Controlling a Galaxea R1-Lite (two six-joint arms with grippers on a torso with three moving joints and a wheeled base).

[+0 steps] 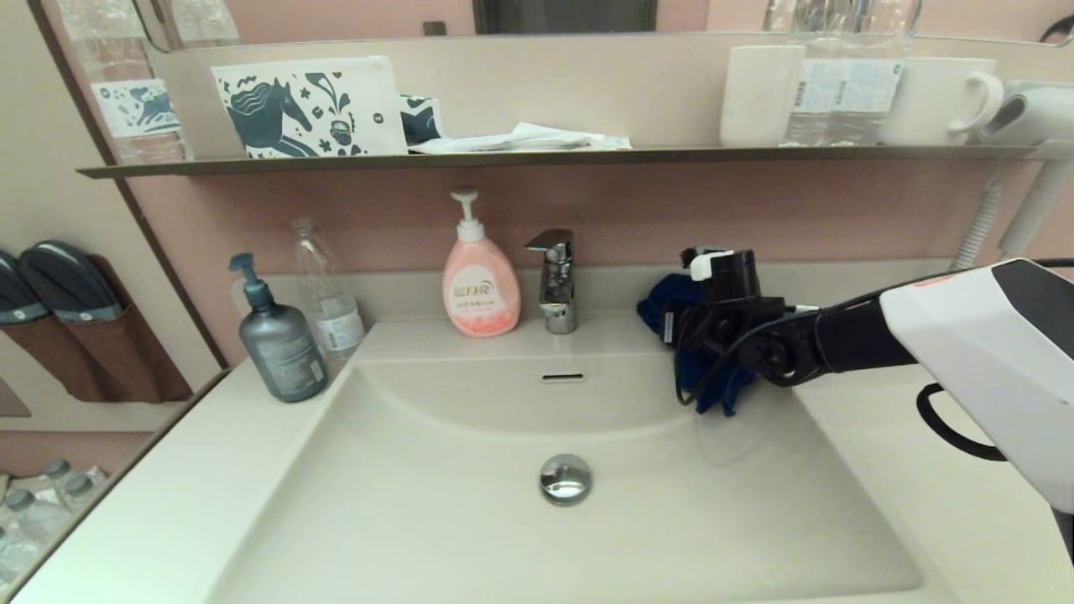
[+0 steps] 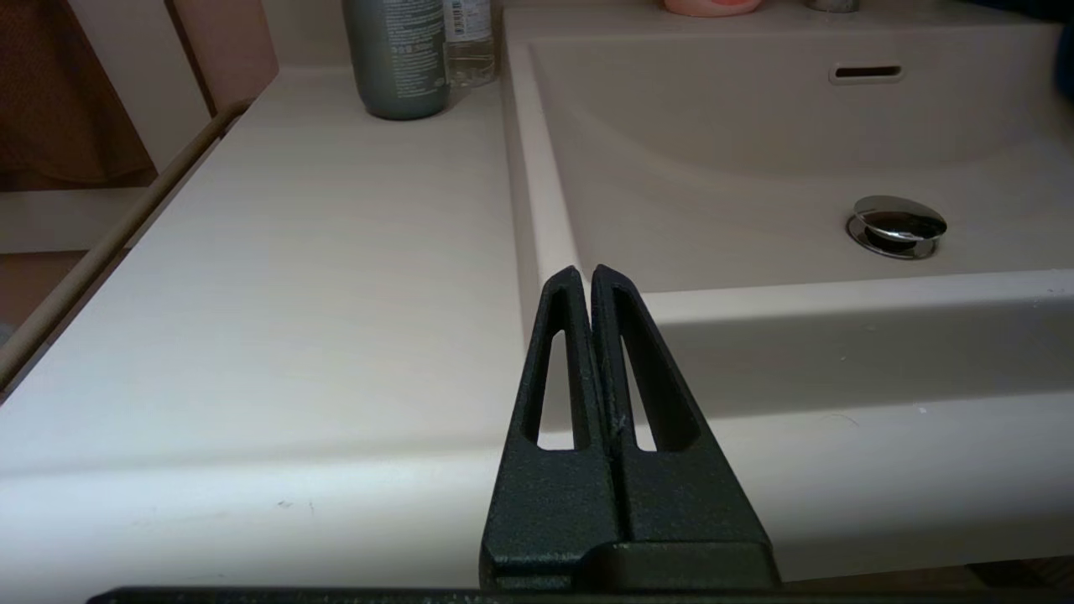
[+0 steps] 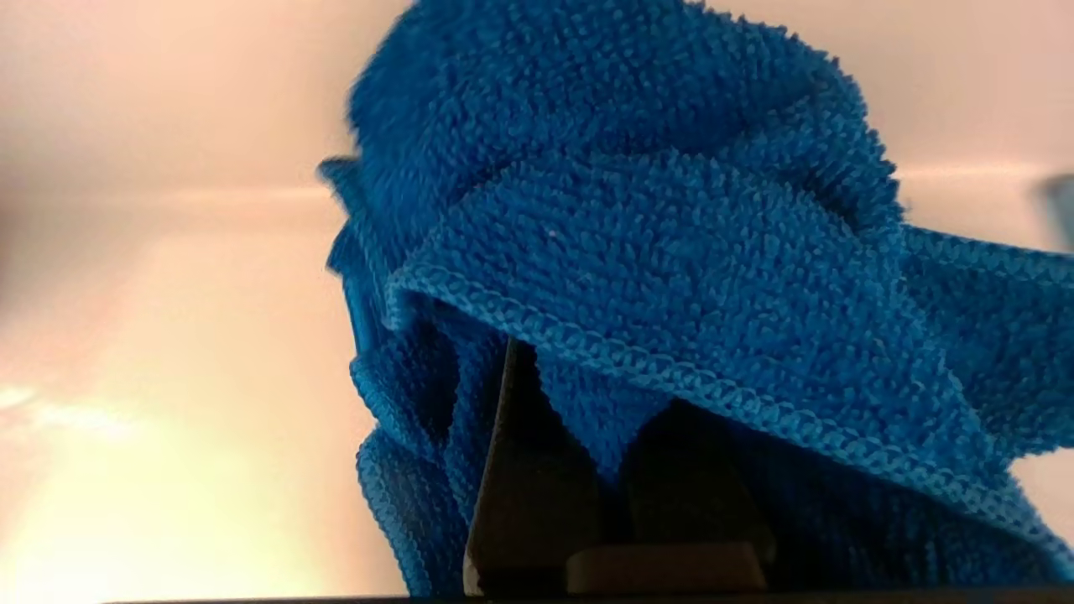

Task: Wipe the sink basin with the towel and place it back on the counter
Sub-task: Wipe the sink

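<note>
A blue terry towel [image 1: 711, 384] hangs bunched from my right gripper [image 1: 681, 329] over the back right corner of the sink basin [image 1: 470, 528], to the right of the faucet. In the right wrist view the towel [image 3: 671, 243] drapes over my dark fingers [image 3: 524, 478], which are shut on it. The cream-white basin has a chrome drain plug [image 1: 565, 479] and an overflow slot [image 1: 563, 377]. The counter [image 1: 914, 478] surrounds it. My left gripper [image 2: 584, 273] is shut and empty, parked at the counter's front edge left of the basin [image 2: 755, 168]; it does not show in the head view.
Along the back stand a chrome faucet [image 1: 554, 281], a pink pump bottle [image 1: 480, 285], a clear plastic bottle [image 1: 327, 294] and a grey pump bottle [image 1: 279, 340]. A thin dark shelf [image 1: 545, 157] above carries cups and a box. A hair dryer [image 1: 1028, 109] hangs at right.
</note>
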